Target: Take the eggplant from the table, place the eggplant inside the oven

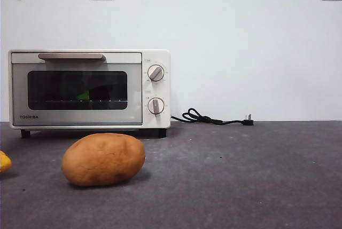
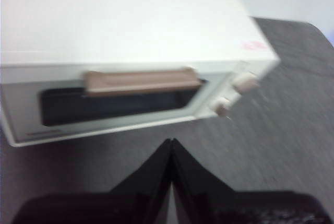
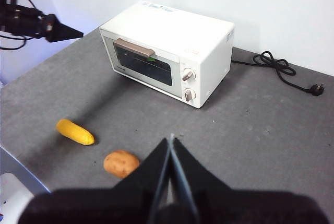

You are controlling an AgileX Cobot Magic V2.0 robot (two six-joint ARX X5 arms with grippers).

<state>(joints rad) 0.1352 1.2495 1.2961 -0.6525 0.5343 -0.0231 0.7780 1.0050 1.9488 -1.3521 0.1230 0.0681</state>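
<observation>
The eggplant (image 1: 84,95) lay inside the oven (image 1: 89,88), door closed (only its green cap showed through the glass). Left gripper (image 2: 171,143), empty with jaws together, hovered before the oven; right gripper (image 3: 171,139) likewise waited. Risk: a descending arm could knock the potato (image 1: 103,159) lying before the oven.

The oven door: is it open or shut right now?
Shut. The oven door stands flush with its front, handle up top; a bit of green shows behind the glass.
</observation>
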